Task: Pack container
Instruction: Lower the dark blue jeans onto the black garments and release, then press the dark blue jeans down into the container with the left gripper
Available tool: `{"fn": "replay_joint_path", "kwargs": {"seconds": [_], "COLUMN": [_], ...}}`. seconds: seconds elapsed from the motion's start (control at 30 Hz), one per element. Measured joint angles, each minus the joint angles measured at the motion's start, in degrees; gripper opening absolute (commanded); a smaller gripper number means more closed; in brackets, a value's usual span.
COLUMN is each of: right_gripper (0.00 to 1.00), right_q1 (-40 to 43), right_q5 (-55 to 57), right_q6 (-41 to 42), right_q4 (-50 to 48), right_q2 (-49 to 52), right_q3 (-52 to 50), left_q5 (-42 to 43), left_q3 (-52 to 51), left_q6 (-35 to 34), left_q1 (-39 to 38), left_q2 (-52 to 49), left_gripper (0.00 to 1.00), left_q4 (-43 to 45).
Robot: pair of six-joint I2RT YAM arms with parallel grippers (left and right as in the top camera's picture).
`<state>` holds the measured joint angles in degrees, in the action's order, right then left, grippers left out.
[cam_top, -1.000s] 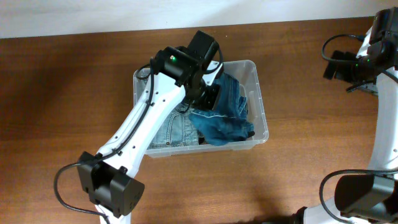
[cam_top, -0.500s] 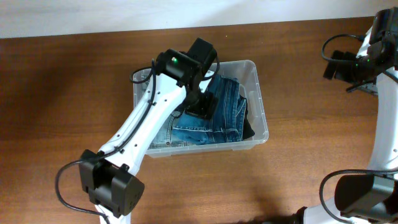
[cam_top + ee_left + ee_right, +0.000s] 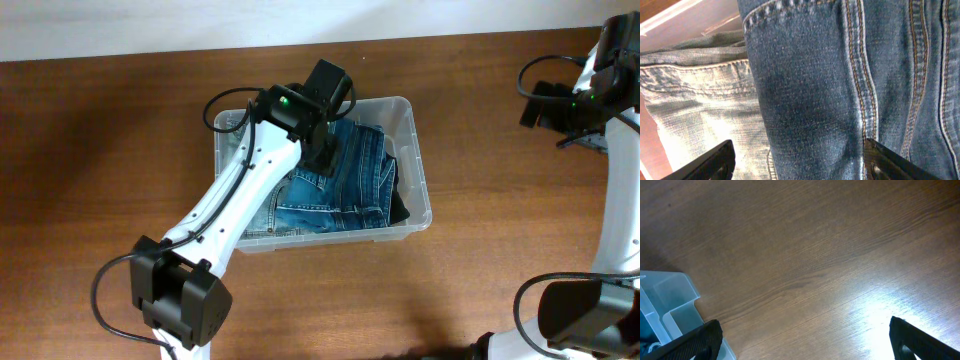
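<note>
1. Closest in the left wrist view, the left gripper [image 3: 799, 162] has its fingers spread wide. Nothing is pinched between them, and it hovers right over denim.
2. Under that gripper lies a folded pair of dark blue jeans [image 3: 810, 90] with orange stitching. A paler, washed pair of jeans [image 3: 695, 100] sits beside and partly under it.
3. From overhead we see both pairs lying inside the container [image 3: 421, 170], the clear tub in the middle of the worktop [image 3: 100, 150]. The dark pair fills its right half and the pale pair shows at its left and front.
4. The left arm [image 3: 240, 200] reaches in from the front edge and slants across the container's left side, hiding part of the pale denim.
5. Well apart at the far right, the right gripper [image 3: 807, 342] hangs over bare wood with its fingers splayed fully and empty. Only a corner of the container shows at the lower left of its own view.
</note>
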<state>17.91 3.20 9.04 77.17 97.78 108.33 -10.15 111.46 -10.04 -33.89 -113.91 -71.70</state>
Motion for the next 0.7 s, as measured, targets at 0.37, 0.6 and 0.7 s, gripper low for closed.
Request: {"fn": "replay_joint_path", "kwargs": {"seconds": [0.37,0.6,0.7], "right_gripper": [0.99,0.99,0.99], "right_q1": [0.00,0.00,0.00], "right_q5": [0.02,0.00,0.00], "right_q6": [0.02,0.00,0.00], "right_q4": [0.02,0.00,0.00], "right_q2": [0.00,0.00,0.00], "right_q3": [0.00,0.00,0.00], "left_q5": [5.07,6.97,10.14], "left_q3": [-0.04,0.72,2.60], "left_q6": [-0.11,0.20,0.20], "left_q1": [0.00,0.35,0.79], "left_q2": [-5.46,-6.47,-6.56], "left_gripper": [0.15,0.00,0.00], "left_q4": [0.68,0.20,-1.01]}}
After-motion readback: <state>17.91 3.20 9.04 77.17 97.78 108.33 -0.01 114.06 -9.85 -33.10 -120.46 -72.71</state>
